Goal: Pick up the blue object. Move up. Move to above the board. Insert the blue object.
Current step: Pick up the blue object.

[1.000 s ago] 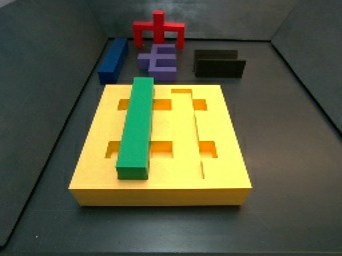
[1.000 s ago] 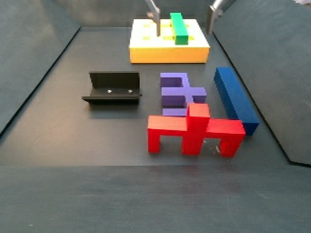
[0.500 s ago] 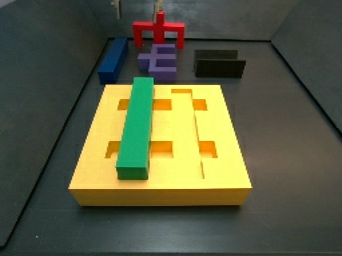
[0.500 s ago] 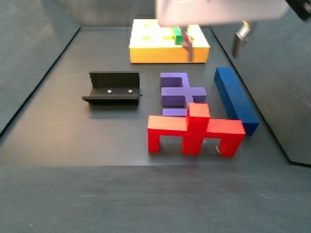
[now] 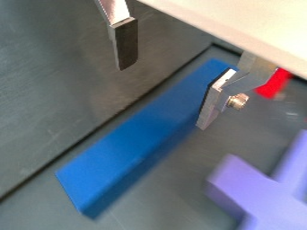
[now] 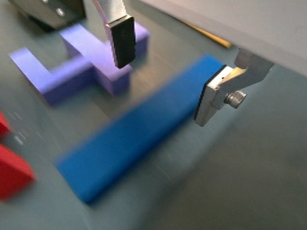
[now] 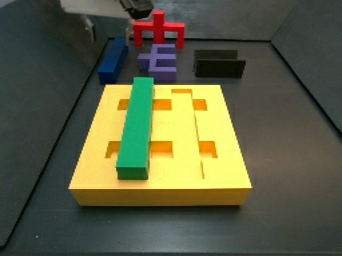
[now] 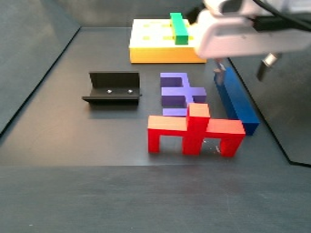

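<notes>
Wrist views: both look down on my jaws point(image 5: 174, 72) point(image 6: 168, 74), which stand wide apart with nothing between the plates but open air.
Fingers: one silver plate with its dark pad point(image 5: 125, 42) is on one side of the blue bar, the other plate point(image 5: 220, 97) on the far side, over the bar's edge; neither is clamped on it.
Blue bar: it lies flat on the dark counter point(image 5: 48, 99) below my jaws, long and straight point(image 5: 150, 139) point(image 6: 144, 139); I am above it and astride its width.
Blue bar in side views: it lies along the counter's edge beside the wall point(image 7: 111, 60) point(image 8: 235, 98), one end close to the yellow board.
My body: the pale housing hangs over the far end of the bar in a side view point(image 8: 237, 36) and shows at the top corner in a side view point(image 7: 100, 8).
Purple block point(image 8: 181, 91): just beside the blue bar, its notched shape near one finger point(image 6: 84, 65).
Red piece: at one end of the bar, next to the purple block point(image 8: 195, 131) point(image 7: 159, 32).
Yellow board: large slab with grooves and cut-outs point(image 7: 214, 170) point(image 8: 152, 53), away from my jaws.
Green bar: resting lengthwise on the board point(image 7: 136, 125) point(image 8: 179, 26).
Fixture: dark bracket standing on the counter, apart from the blocks point(image 8: 112, 88) point(image 7: 219, 63).
</notes>
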